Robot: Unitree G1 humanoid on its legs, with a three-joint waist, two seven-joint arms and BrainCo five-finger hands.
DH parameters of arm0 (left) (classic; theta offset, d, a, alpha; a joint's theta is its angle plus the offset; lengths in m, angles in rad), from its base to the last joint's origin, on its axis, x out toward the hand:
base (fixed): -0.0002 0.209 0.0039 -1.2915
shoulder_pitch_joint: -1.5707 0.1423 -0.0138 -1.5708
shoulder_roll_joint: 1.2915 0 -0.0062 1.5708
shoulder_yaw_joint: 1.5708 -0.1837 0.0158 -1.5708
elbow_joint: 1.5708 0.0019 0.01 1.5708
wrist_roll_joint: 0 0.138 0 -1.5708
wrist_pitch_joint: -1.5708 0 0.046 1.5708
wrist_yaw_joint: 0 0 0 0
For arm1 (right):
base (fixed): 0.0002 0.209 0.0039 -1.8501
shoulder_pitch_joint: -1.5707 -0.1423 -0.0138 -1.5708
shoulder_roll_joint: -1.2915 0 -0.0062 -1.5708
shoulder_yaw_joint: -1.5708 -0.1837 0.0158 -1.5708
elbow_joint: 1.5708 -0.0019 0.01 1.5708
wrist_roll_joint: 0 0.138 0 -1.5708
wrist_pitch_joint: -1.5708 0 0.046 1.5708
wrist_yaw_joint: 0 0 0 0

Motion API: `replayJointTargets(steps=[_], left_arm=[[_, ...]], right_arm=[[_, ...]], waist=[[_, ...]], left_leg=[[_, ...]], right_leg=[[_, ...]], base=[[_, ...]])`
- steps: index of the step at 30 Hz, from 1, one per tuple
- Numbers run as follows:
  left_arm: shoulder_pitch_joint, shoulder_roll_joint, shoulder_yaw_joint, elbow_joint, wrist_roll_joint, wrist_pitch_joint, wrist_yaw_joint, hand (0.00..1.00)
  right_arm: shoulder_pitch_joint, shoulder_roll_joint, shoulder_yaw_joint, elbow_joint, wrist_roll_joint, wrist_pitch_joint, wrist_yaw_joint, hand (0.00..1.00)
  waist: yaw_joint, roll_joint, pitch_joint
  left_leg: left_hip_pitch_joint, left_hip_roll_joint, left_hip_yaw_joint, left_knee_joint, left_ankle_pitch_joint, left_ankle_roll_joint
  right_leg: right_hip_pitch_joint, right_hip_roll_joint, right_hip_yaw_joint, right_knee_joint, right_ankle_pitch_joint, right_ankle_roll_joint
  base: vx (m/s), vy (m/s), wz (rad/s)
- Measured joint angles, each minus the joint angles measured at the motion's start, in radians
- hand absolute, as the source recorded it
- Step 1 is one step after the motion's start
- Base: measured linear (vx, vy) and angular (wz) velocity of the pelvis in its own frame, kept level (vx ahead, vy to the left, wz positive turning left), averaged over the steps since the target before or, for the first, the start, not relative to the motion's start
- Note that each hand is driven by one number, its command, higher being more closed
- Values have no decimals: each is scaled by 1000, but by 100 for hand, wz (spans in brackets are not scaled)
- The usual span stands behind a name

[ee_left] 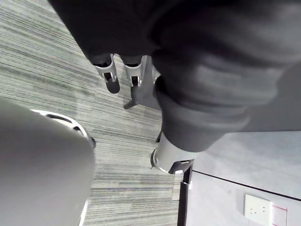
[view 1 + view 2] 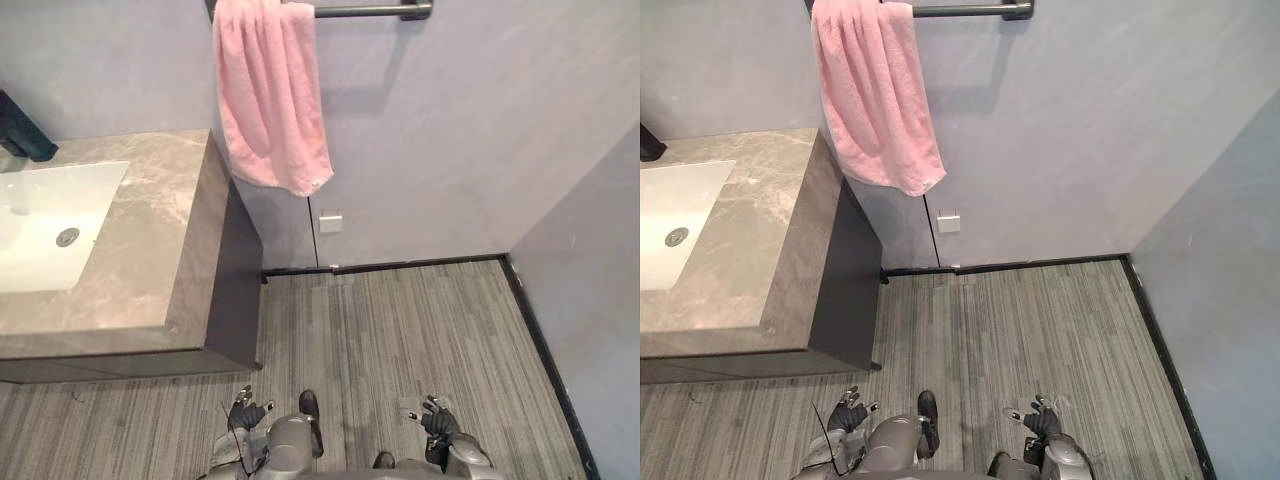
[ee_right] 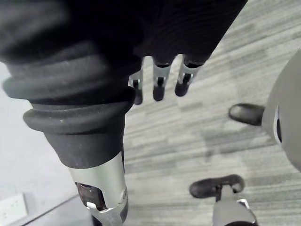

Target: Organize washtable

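grey striped floor lies under both hands, which hang low and well short of the washtable. the left hand has its fingers straight and loose, holding nothing. the right hand is the same, its fingers relaxed and bare.

the washtable, a marble-look slab on a dark cabinet, stands ahead and to the robot's left. a white sink is set in it, and a dark tap stands at its back edge. just past the washtable's right end, a pink towel hangs from a dark rail on the wall. a white wall plate sits lower, to the right of the washtable.

the step in hand looks like the approach. the robot would do well to turn toward the washtable and step close before raising an arm. it should keep both arms clear of the slab's front edge and square up so the whole top comes into view.

no brand, label or writing can be read; the wall plate looks plain.
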State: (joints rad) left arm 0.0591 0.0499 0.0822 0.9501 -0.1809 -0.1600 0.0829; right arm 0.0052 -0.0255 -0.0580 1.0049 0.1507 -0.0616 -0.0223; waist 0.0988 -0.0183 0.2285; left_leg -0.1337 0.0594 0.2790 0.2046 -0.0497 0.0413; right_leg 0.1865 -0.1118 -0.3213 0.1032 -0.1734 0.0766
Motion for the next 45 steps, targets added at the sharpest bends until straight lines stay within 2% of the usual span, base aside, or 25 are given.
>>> replayJointTargets(steps=[1,2,3,4,6,8,11,13,14,15,16,17,19,20,21,22,24,25,27,28,29,31,34,36,45], left_arm=[[-1,-2,-1,14,-1,0,-1,0],[-1,-4,-2,19,0,0,-4,0],[-2,-2,-7,28,0,1,-10,0],[-6,13,-20,38,0,5,-17,0],[-6,30,-51,53,0,10,-17,0],[-10,29,-62,64,0,13,-18,0],[-12,28,-72,75,0,22,-19,0],[-5,28,-72,78,0,23,-19,0],[-4,29,-72,78,0,22,-18,0],[8,36,-67,78,1,22,-19,0],[2,27,-63,85,1,24,-19,0],[8,-5,-48,80,4,19,-22,0],[11,-36,-19,74,7,21,-27,0],[9,-36,10,69,15,22,-37,0],[10,-38,25,65,17,23,-38,0],[18,-42,52,46,15,23,-38,0],[21,-45,55,12,17,23,-38,0],[22,-41,52,0,17,22,-38,0],[19,-38,31,-4,17,21,-37,0],[17,-41,25,-2,17,21,-36,0],[19,-48,12,9,17,22,-35,0],[16,-25,8,27,17,22,-34,0],[18,-13,7,39,17,21,-34,0],[18,-9,-5,42,16,21,-34,0],[30,-3,-85,32,-6,7,7,0]], right_arm=[[4,0,0,4,-5,1,0,0],[5,0,1,4,-5,2,1,0],[9,-5,1,0,-6,-1,3,0],[9,-4,1,-8,-6,-6,4,0],[7,-4,1,-9,-6,-9,5,0],[7,-10,11,-7,-6,-9,6,0],[-16,-24,17,-10,-5,-10,7,0],[-19,-29,15,-10,-5,-10,7,0],[-17,-28,15,-7,-5,-8,6,0],[-6,-22,14,-2,-6,-6,6,0],[-4,-25,7,-5,-6,-6,7,0],[-6,-41,-11,-5,-8,-6,6,0],[-7,-48,-29,-11,-15,-4,7,0],[-4,-47,-29,-19,-18,-2,6,0],[0,-47,-27,-23,-17,0,6,0],[12,-43,-23,-36,-17,3,4,0],[22,-30,-24,-42,-17,3,3,0],[24,-23,-25,-42,-16,4,3,0],[22,-15,-25,-38,-13,5,1,0],[23,-18,-27,-39,-12,6,1,0],[25,-24,-28,-39,-13,5,1,0],[37,0,-44,-40,-15,7,-2,0],[50,14,-45,-41,-15,4,-2,0],[52,17,-45,-39,-15,2,-2,0],[48,8,-40,-15,-15,-10,-9,0]], waist=[[-2,2,-1],[-3,8,-3],[-7,6,-4],[-20,-2,2],[-33,-10,3],[-36,-7,2],[-68,8,4],[-82,12,7],[-80,9,6],[-80,-16,-3],[-83,-9,-5],[-82,43,-18],[-82,70,-17],[-82,74,-16],[-81,74,-13],[-73,68,-4],[-53,57,5],[-48,48,4],[-29,49,2],[-31,57,-3],[-33,75,-13],[-30,43,-32],[-29,17,-51],[-30,14,-54],[-30,31,-70]], left_leg=[[24,-11,1,16,-29,4],[43,-13,1,23,-45,7],[93,-31,-14,14,-77,18],[147,-59,-42,6,-112,29],[228,-76,-76,0,-142,43],[293,-74,-110,-32,-157,44],[348,-50,-170,-79,-162,33],[388,-38,-197,-85,-191,-16],[401,-41,-201,-85,-202,-32],[438,-60,-214,-86,-221,-60],[460,-49,-226,-84,-235,-66],[452,-7,-227,-54,-235,-71],[394,23,-232,97,-237,-75],[303,46,-230,308,-223,-98],[255,69,-227,427,-200,-132],[175,124,-209,619,-185,-146],[123,162,-163,697,-198,-130],[98,163,-148,660,-205,-119],[68,126,-160,419,-211,-109],[78,106,-195,278,-199,-117],[91,96,-224,148,-148,-128],[162,71,-198,57,-109,-118],[205,46,-179,12,-102,-108],[226,34,-174,-7,-101,-106],[256,13,-177,-55,-86,-92]], right_leg=[[-20,-28,30,111,-16,25],[-40,-35,51,192,-19,29],[-108,-70,85,414,-9,42],[-185,-115,111,643,10,40],[-239,-127,109,789,-37,26],[-294,-107,78,749,-73,-8],[-395,-31,68,445,-59,-23],[-401,22,90,182,85,-38],[-396,27,95,149,134,-51],[-386,23,108,130,246,-92],[-379,24,115,161,246,-94],[-373,47,81,180,205,-107],[-345,67,61,163,171,-114],[-302,84,45,132,155,-123],[-273,97,45,112,147,-130],[-213,126,43,79,131,-147],[-137,138,51,55,122,-152],[-119,136,61,37,122,-152],[-108,126,103,15,121,-140],[-106,127,112,13,121,-132],[-106,140,125,11,117,-120],[-75,115,159,-15,115,-92],[-52,93,170,-29,105,-73],[-36,83,172,-42,103,-65],[-14,78,184,-69,106,-57]], base=[[239,113,14],[465,254,18],[360,208,37],[431,230,50],[340,89,74],[366,42,70],[438,-18,73],[459,-87,62],[464,-132,56],[381,-140,43],[553,-203,44],[455,-170,32],[457,-216,26],[451,-257,23],[413,-239,16],[401,-194,-8],[264,-118,-24],[188,-50,-45],[176,7,-54],[154,86,-40],[229,152,-51],[209,137,-38],[136,97,-7],[125,84,0],[24,19,0]])
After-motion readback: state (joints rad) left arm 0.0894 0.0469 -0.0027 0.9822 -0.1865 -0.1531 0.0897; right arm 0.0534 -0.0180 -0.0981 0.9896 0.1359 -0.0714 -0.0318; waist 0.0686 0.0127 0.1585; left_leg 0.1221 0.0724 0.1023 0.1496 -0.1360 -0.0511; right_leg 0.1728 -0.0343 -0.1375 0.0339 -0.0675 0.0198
